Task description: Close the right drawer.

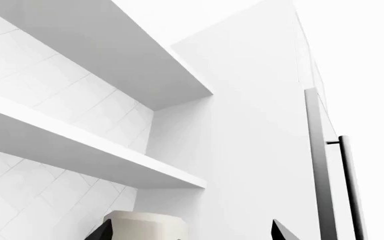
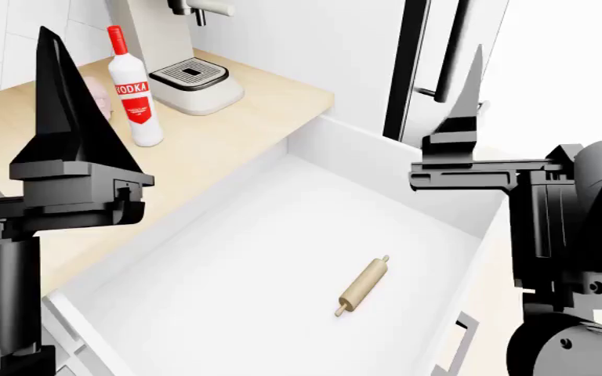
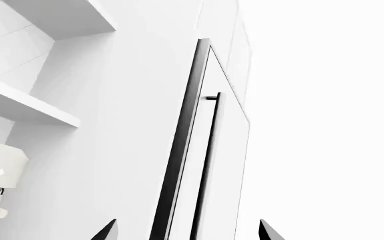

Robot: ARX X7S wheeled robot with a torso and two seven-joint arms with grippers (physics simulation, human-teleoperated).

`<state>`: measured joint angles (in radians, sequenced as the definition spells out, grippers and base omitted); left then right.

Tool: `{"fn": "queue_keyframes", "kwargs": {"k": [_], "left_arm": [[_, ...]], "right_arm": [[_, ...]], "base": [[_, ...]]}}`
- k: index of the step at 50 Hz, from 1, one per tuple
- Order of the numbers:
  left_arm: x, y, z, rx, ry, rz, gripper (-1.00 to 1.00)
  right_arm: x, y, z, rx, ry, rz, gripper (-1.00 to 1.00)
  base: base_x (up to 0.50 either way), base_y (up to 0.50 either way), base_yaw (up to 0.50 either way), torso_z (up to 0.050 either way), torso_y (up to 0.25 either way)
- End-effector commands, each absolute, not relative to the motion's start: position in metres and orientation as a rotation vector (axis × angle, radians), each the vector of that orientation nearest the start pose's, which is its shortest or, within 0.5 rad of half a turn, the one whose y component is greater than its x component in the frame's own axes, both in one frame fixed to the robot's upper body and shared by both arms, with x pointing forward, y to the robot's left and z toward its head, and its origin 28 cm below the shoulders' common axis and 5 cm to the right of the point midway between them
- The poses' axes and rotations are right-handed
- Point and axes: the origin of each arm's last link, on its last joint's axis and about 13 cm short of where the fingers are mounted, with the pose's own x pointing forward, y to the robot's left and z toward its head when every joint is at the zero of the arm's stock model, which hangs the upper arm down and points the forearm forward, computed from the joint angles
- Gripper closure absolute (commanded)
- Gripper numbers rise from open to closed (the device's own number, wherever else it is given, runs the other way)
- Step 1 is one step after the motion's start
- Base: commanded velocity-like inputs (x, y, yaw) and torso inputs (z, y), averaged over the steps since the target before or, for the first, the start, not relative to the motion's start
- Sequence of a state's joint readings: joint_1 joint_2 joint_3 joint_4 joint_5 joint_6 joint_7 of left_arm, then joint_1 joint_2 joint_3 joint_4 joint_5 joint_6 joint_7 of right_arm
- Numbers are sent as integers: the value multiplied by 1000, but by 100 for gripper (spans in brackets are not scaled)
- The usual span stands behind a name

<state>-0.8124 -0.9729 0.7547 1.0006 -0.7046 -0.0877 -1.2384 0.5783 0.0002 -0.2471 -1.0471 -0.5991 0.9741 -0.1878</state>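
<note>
The right drawer (image 2: 259,258) stands pulled far out from under the wooden counter, its deep white box open to the head view. A wooden rolling pin (image 2: 364,286) lies on its floor. Both grippers are held up above the drawer and touch nothing. In the head view one of the left gripper's fingers (image 2: 66,102) rises at the left. My right gripper (image 2: 552,78) stands at the right over the drawer's front wall. In the wrist views the left gripper (image 1: 193,232) and the right gripper (image 3: 188,231) are open with nothing between their tips.
On the wooden counter (image 2: 238,117) stand a vodka bottle (image 2: 134,86) and a white coffee machine (image 2: 191,74). Behind the drawer is a tall white cabinet door (image 3: 225,150) with a long black handle (image 2: 447,55). White wall shelves (image 1: 92,150) hang above.
</note>
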Motion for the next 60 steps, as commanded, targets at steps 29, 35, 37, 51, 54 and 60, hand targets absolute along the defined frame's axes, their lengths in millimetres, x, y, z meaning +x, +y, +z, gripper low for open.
{"fn": "queue_keyframes", "kwargs": {"k": [29, 35, 37, 51, 54, 60], "left_arm": [[158, 204, 254, -117, -791, 33, -100], [158, 204, 251, -118, -782, 35, -100], [158, 205, 251, -117, -782, 36, -100], [159, 203, 252, -119, -783, 26, -100], [159, 203, 252, -121, -781, 24, -100], [161, 202, 251, -120, -780, 23, -100]], "right_arm": [[175, -133, 205, -215, -421, -307, -100], [171, -138, 199, -196, -392, -327, -100], [170, -140, 197, -191, -374, -330, -100], [163, -148, 185, -172, -296, -346, -100], [161, -150, 180, -148, -266, -354, -100], [163, -155, 170, -127, -228, -370, -100]], "base": [[0, 0, 0, 0, 0], [0, 0, 0, 0, 0], [0, 0, 0, 0, 0], [0, 0, 0, 0, 0], [0, 0, 0, 0, 0], [0, 0, 0, 0, 0]]}}
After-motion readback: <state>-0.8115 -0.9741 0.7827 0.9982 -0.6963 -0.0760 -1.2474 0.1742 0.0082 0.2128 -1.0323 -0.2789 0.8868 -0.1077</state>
